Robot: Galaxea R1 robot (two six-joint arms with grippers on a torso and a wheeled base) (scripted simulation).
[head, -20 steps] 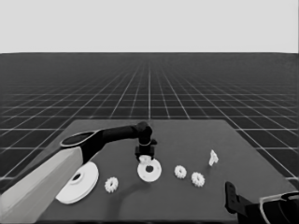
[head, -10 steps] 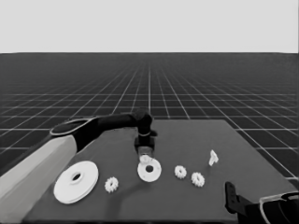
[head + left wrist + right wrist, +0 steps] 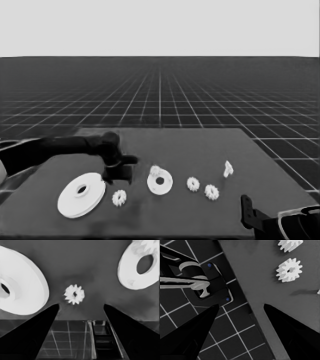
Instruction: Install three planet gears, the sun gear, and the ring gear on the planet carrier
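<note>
The planet carrier, the smaller round part [image 3: 160, 184] [image 3: 132, 270], lies mid-table with one planet gear [image 3: 155, 171] [image 3: 147, 245] on its far rim. The ring gear, the larger round part [image 3: 81, 194] [image 3: 22, 287], lies at the left. Between them sits a loose gear [image 3: 119, 198] [image 3: 74, 294]. My left gripper [image 3: 118, 176] [image 3: 81, 305] hangs open just behind and above that gear, holding nothing. Two more gears [image 3: 193, 184] [image 3: 211, 191] lie right of the smaller part. My right gripper [image 3: 246, 207] [image 3: 241, 305] is parked open at the table's front right corner.
A thin white piece [image 3: 227, 169] stands at the right, beyond the two gears, which also show in the right wrist view [image 3: 289, 270] [image 3: 290, 244]. Dark machinery [image 3: 207, 285] with blue lights sits past the table's edge.
The left arm has swung left from above the smaller round part to the loose gear beside the larger one. A gear now shows on the smaller part's rim. The right arm stayed still.
</note>
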